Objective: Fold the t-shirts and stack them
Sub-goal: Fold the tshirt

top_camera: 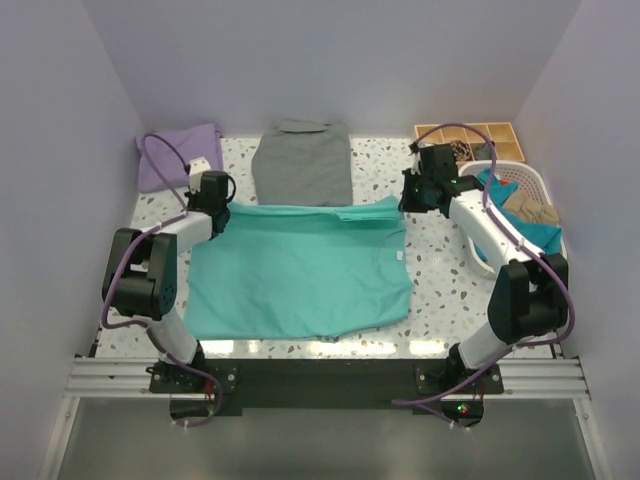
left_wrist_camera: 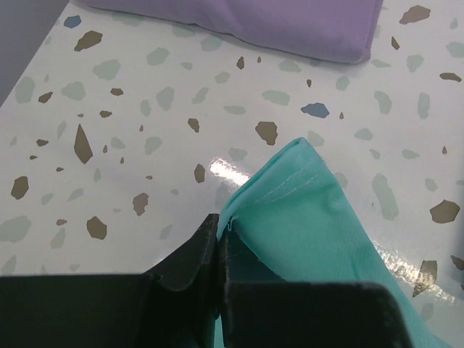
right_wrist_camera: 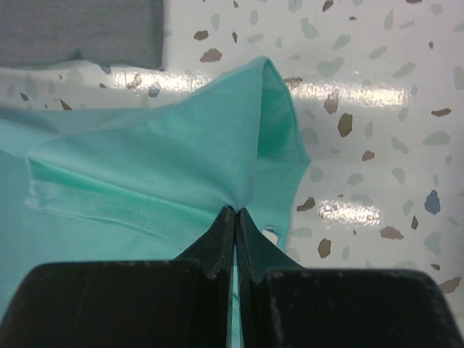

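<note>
1. Nearest, at the table's near edge, the metal rail (top_camera: 320,378) carries both arm bases; both arms reach out from it to the far side of the turquoise t-shirt (top_camera: 300,270)
2. The left gripper (left_wrist_camera: 218,235) is closed, its fingers pinching the shirt's far-left corner just off the speckled table (top_camera: 440,290)
3. The right gripper (right_wrist_camera: 235,217) is likewise clamped tight, on a raised peak of cloth at the shirt's far-right corner
4. The turquoise shirt lies spread wide in the middle of the table, its small white neck label (top_camera: 398,256) towards the right; a narrow strip along its far edge looks turned over, but it is otherwise unfolded
5. Done, by the look of it: a lavender t-shirt (top_camera: 175,155) lies folded at the far left, and a grey shirt (top_camera: 300,160) lies folded at the far centre, just beyond the turquoise one
6. Left: these two sit apart, not stacked; the turquoise shirt needs its folds; and the white basket (top_camera: 530,180) at the right holds more cloth, teal and tan
7. I judge the task to be roughly midway
</note>
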Robot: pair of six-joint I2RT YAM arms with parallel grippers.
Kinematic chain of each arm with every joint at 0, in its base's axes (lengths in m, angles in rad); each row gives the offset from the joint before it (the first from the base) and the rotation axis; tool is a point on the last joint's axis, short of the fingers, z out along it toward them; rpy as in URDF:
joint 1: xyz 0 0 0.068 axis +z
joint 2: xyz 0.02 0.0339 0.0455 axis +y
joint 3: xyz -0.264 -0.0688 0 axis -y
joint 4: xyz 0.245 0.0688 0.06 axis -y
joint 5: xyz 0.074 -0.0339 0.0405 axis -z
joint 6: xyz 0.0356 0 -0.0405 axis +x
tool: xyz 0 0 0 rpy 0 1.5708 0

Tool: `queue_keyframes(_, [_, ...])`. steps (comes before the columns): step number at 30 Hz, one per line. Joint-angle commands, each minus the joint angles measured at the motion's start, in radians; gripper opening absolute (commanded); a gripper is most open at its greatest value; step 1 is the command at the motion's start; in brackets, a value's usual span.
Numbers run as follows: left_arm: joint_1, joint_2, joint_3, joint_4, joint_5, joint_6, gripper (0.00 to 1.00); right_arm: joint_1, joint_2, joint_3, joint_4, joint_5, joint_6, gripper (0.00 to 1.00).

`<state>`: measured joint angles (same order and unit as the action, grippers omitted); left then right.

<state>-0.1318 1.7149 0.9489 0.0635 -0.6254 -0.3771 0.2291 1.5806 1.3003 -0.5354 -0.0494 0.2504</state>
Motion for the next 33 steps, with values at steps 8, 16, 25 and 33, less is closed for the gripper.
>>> queue_keyframes(8, [0.023, -0.017, -0.041, 0.119, -0.112, 0.064, 0.16, -0.001, 0.044, -0.081, -0.037, 0.042, 0.038, 0.0])
queue_keyframes(16, [0.023, -0.107, -0.075, -0.003, -0.051, -0.057, 0.67, -0.002, 0.064, -0.118, -0.035, 0.036, 0.047, 0.1])
queue_keyframes(25, [0.023, -0.218, -0.142, 0.099, 0.128, -0.04, 0.76, 0.009, -0.002, -0.102, -0.003, 0.002, 0.059, 0.43])
queue_keyframes(33, [0.023, 0.092, 0.144, -0.054, 0.314, 0.024, 0.69, 0.009, 0.048, 0.008, -0.014, -0.033, 0.053, 0.43])
